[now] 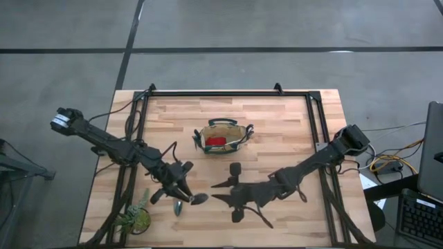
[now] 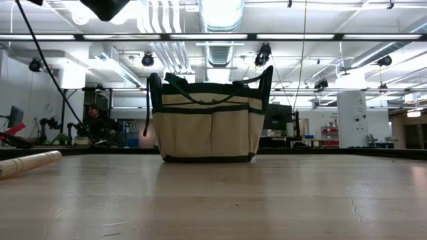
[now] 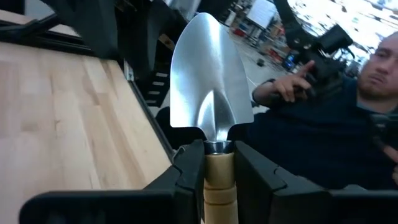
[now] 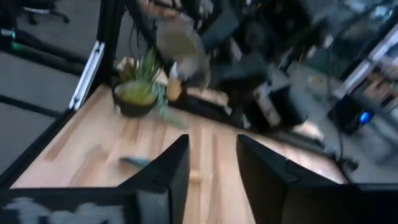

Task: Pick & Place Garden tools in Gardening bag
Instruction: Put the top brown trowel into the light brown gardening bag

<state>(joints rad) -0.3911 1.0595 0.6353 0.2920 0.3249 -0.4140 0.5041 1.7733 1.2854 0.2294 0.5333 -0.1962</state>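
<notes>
At the table's left front corner a green leafy plant [image 1: 131, 218] sat in its small pot. Just beside it, the left gripper [image 1: 181, 191] was clenched on a trowel [image 3: 211, 99], its fingers [image 3: 186, 171] clamped on the pale wooden handle just below the silver blade, which pointed out past the table edge toward a person [image 3: 336, 118] seated beyond. In the middle of the table, toward the back, stood the gardening bag [image 1: 222, 137], upright and open, with a red item [image 1: 217, 142] inside it. To the right, the right gripper [image 1: 235, 200] hung over the front of the table, its fingers [image 4: 168, 168] spread apart and holding nothing.
</notes>
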